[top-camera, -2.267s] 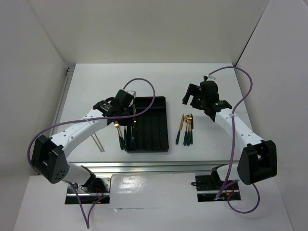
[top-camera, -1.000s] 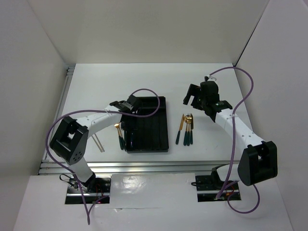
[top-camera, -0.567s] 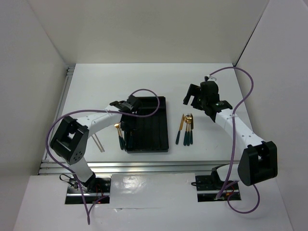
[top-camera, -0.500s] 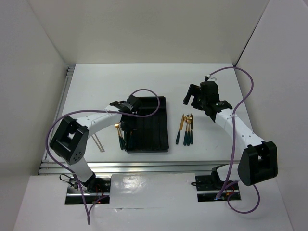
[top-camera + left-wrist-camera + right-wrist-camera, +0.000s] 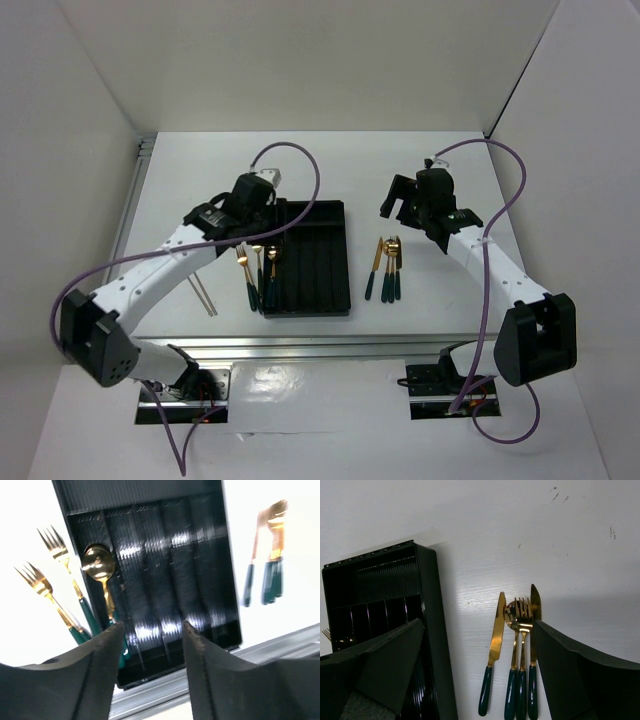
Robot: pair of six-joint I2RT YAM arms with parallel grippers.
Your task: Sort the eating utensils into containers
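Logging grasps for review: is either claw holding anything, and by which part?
Nothing is held: the left claw and the right claw both stand open and empty.

Robotics laboratory test cell: a white table (image 5: 200, 170) stood boxed in by plain white panel walls (image 5: 300, 60) on the left, right and far sides. An aluminium extrusion rail (image 5: 300, 348) ran along the near edge. There the left arm (image 5: 150, 275) and right arm (image 5: 490, 265) were mounted, trailing purple cables (image 5: 497, 150) to exposed electronics (image 5: 440, 385) at their bases.
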